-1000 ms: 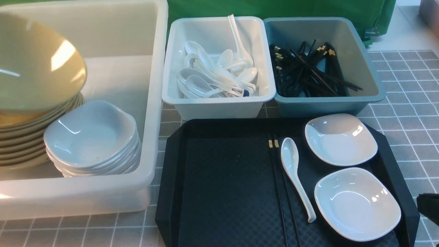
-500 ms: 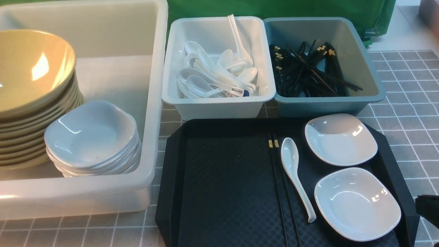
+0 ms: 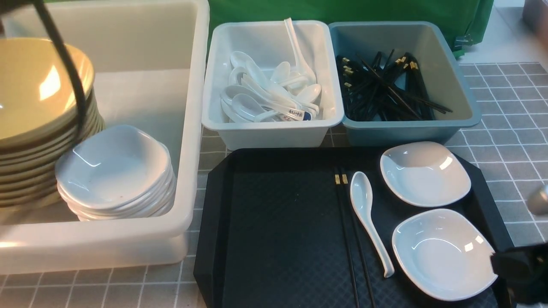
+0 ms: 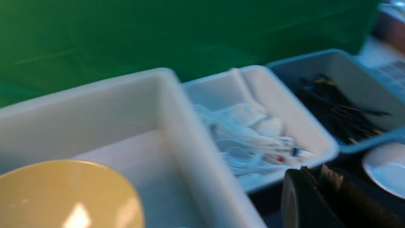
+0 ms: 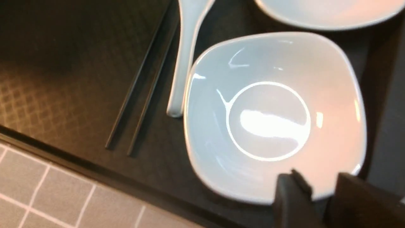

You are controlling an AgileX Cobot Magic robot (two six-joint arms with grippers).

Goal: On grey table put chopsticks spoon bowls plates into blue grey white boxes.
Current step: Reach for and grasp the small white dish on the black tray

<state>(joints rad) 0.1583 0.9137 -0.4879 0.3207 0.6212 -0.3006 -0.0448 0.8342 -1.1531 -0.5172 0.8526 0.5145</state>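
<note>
Two Glossy White Rounded-Square Plates Lie on the Black Tray as a Gripper Hangs Over the Nearer One

In the front view, the black diamond-textured plastic tray (image 3: 274, 239) fills the lower centre and lower right. Both small glossy white rounded-square plates (image 3: 443, 254) sit at its right side, one above the other in the frame. Left of them lie the plain glossy white soup spoon (image 3: 369, 218) and a pair of long thin black chopsticks with gold bands (image 3: 349, 231).

The black right gripper (image 5: 319, 186) is at the lower right, over the edge of the nearer plate, its fingers spread apart. The black left gripper (image 4: 316, 172) has its fingers pressed together.

At upper left, the large white plastic tub (image 3: 141, 239) holds stacked glossy olive-yellow bowls (image 3: 38, 85) and stacked white dishes (image 3: 113, 171). The pale grey-white plastic box (image 3: 274, 134) at upper centre holds spoons; the teal-blue plastic box (image 3: 402, 132) beside it holds chopsticks.
</note>
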